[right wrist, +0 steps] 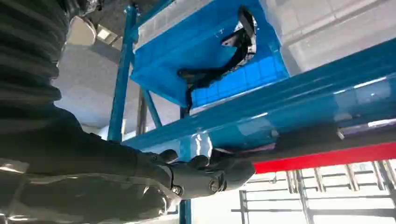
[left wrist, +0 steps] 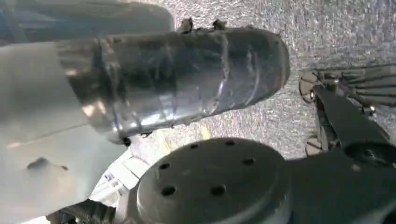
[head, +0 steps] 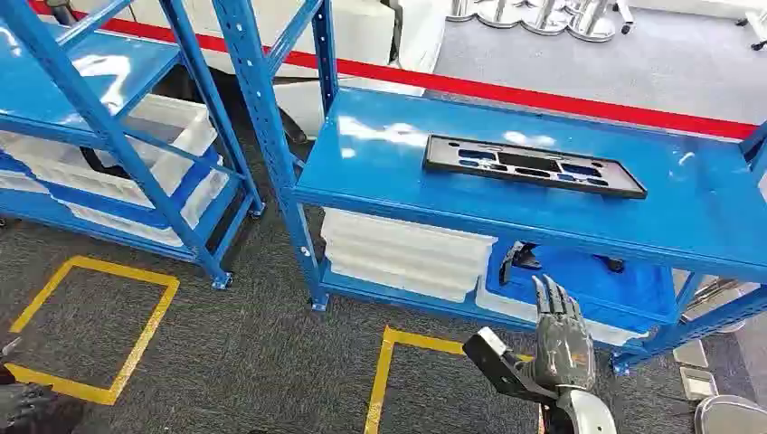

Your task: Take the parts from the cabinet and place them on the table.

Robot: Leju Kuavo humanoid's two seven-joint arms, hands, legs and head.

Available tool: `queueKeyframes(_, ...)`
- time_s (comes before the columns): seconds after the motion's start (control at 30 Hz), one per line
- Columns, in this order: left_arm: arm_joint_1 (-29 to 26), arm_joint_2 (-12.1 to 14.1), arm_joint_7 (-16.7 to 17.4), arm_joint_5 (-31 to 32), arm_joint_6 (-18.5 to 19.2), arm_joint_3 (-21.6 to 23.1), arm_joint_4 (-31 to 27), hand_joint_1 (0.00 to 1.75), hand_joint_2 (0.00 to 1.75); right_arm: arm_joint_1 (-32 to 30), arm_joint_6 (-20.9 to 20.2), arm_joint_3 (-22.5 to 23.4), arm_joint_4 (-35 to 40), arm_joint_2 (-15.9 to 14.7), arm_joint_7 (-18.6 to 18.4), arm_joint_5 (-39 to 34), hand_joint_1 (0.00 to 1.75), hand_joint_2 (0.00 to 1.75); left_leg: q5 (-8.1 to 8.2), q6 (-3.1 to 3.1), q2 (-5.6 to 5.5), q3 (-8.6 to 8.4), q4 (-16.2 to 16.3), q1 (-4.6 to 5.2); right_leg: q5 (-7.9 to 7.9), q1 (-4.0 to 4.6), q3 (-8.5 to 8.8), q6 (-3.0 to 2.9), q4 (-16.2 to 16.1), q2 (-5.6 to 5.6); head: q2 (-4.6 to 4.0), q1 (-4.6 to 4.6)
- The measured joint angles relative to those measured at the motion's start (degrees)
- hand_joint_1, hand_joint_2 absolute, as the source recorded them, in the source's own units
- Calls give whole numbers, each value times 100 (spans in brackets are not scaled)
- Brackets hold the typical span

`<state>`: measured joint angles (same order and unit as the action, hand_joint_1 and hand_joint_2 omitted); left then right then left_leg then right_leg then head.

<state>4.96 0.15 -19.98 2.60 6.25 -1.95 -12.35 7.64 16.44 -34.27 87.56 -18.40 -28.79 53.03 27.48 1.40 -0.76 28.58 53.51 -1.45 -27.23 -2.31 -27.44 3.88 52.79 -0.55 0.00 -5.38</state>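
Right hand [head: 563, 336] fingers [head: 553, 303] straight and spread, holding nothing, raised in front of the blue metal cabinet's [head: 506, 203] lower shelf. Just beyond the fingers, a black curved metal part [head: 516, 259] lies in a blue plastic bin [head: 624, 285] on that shelf. Flat black rectangular plastic panel [head: 534, 165] lies on the cabinet's top shelf. White plastic bin [head: 407, 253] sits beside the blue bin. Left hand [left wrist: 177, 79]: fingers' state cannot be told.

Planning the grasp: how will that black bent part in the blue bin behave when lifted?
The black bent part looks rigid, likely moulded or metal, so it shouldn't flop. Its crooked, uneven shape may swing or tilt in the right hand. It could also snag the blue bin wall.
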Motion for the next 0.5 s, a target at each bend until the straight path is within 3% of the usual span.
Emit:
queueKeyframes(0.03, 2, 0, 2, 0, 26, 2, 0, 0, 0, 2, 37, 0, -22, 2, -15, 48, 0, 175, -9, 16, 2, -24, -30, 3, -158, 7, -140, -11, 272, 11, -2, 2)
queueKeyframes(0.1, 8, 0, 26, 0, 44, 4, 0, 0, 0, -17, 61, 4, -77, -9, -61, 120, 0, 175, 6, 38, 12, -30, -28, 16, -580, 12, -700, -7, 1305, 35, -2, 6)
queueKeyframes(0.13, 4, -2, 35, -4, 46, 4, 0, 0, 0, -49, 63, 4, -101, -15, -61, 164, 0, 175, 25, 50, 11, -39, -27, 26, -705, 12, -993, -6, 1793, 36, -2, 6)
queueKeyframes(0.17, -1, -43, 41, -11, 44, 4, 0, 0, 0, -73, 63, 4, -122, -15, -63, 185, 0, 175, 44, 47, 4, -57, -26, 32, -671, 12, -1146, -10, 1973, 35, -2, 6)
queueKeyframes(0.2, -5, -83, 44, -26, 44, 4, 0, 0, 0, -90, 63, 4, -149, -15, -63, 212, 0, 175, 74, 37, -9, -95, -26, 32, -483, 12, -1143, -23, 1846, 35, 0, 4)
queueKeyframes(0.23, -5, -103, 46, -31, 42, 4, 0, 0, 0, -94, 63, 9, -166, -15, -63, 221, 0, 175, 109, 22, -23, -144, -24, 32, -201, 12, -1019, -39, 1487, 34, -2, 6)
queueKeyframes(0.3, -2, -149, 50, -31, 42, 4, 0, 0, 0, -91, 65, 18, -190, -17, -76, 240, 0, 175, 207, -31, -36, -266, -21, 32, 440, 13, -602, -99, 445, 32, -2, 9)
queueKeyframes(0.37, 16, -173, 61, -31, 42, 4, 2, 0, 0, -83, 72, 17, -221, -17, -83, 251, 0, 175, 279, -123, -51, -260, 3, 63, 299, 61, -472, -171, 152, 25, -2, 13)
queueKeyframes(0.43, 13, -175, 61, -31, 42, 4, 2, 0, 0, -93, 72, 24, -238, -20, -87, 258, 0, 175, 299, -197, -33, -275, -49, 37, 252, 87, -500, -236, 218, 35, -2, 7)
queueKeyframes(0.5, 26, -175, 44, -31, 42, 4, 0, 0, 0, -100, 72, 31, -247, -20, -87, 275, 0, 175, 371, -276, 5, -351, -51, 17, 234, 42, -382, -305, 116, 40, -2, -4)
